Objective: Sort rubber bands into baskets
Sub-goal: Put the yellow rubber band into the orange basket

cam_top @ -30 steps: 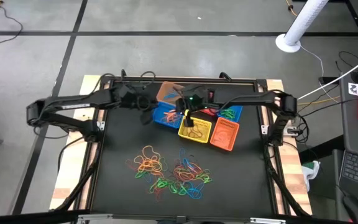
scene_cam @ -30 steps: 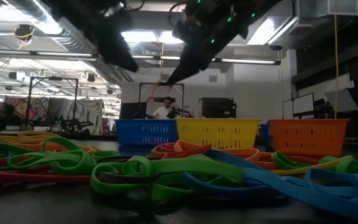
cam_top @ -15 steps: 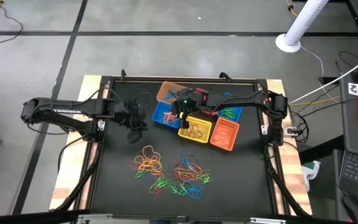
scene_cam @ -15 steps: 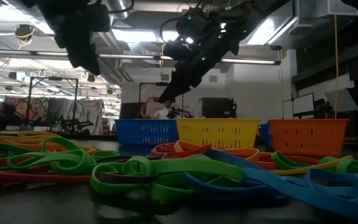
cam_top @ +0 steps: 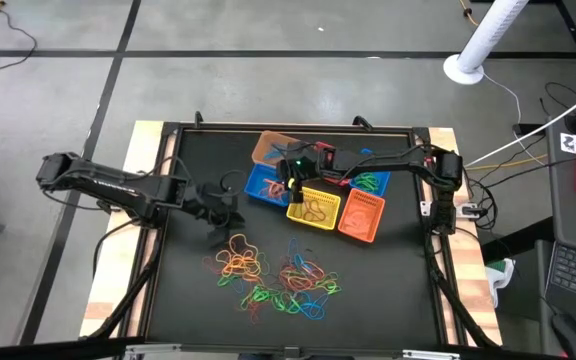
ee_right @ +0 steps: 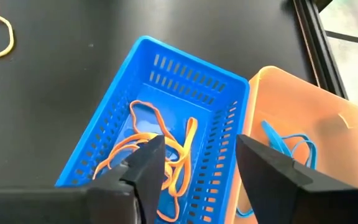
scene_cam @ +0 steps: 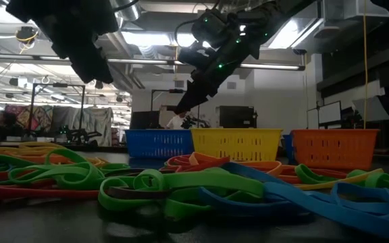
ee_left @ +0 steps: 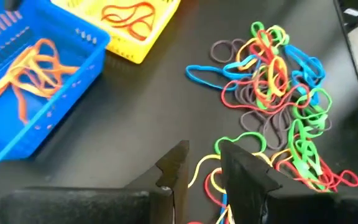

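A heap of rubber bands (cam_top: 273,275) in red, orange, yellow, green and blue lies on the black table's near half. The baskets stand in a cluster at the far middle: tan-orange (cam_top: 271,147), blue (cam_top: 261,187), yellow (cam_top: 314,208), orange (cam_top: 361,215) and another blue one (cam_top: 371,183). My left gripper (cam_top: 228,207) hovers open above the table just left of the heap's far edge (ee_left: 263,93), nothing between its fingers. My right gripper (ee_right: 197,165) hangs open over the blue basket (ee_right: 160,124), where orange bands (ee_right: 160,146) lie.
The tan-orange basket (ee_right: 297,130) holds blue bands, the yellow basket (ee_left: 135,18) orange and red ones. A wooden frame (cam_top: 153,150) edges the table. Bare black table lies left of the heap and between the heap and the baskets.
My left gripper has swung from the baskets toward the table's near edge and down, toward the heap of bands. My right gripper has sunk a little over the blue basket; the orange band that hung from it in the low view has dropped away.
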